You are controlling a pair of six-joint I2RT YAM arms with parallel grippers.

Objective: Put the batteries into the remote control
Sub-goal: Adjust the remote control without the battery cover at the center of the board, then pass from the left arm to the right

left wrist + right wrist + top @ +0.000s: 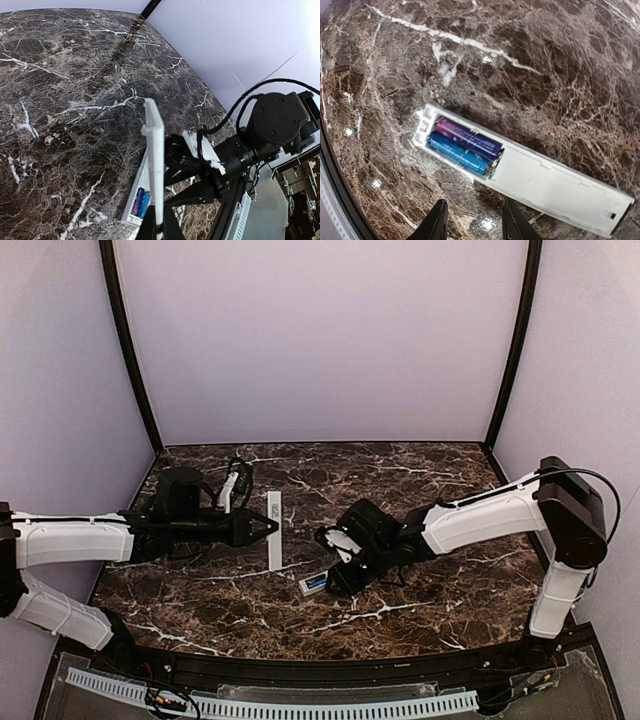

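The remote control (555, 185) lies back-up on the marble table, its battery bay open. Two batteries (465, 145), one blue and one purple-blue, sit side by side in the bay. They also show in the left wrist view (140, 202), and the remote's end in the top view (313, 584). My right gripper (475, 227) is open and empty, hovering just above the remote (345, 562). My left gripper (266, 527) is shut on a long thin white cover strip (275, 540), holding it by the middle, left of the remote (139, 177).
The right arm's wrist (270, 125) is close behind the held strip (155, 150). A black cable (236, 485) loops beside the left gripper. Purple walls enclose the table on three sides. A white perforated rail (300, 707) runs along the near edge.
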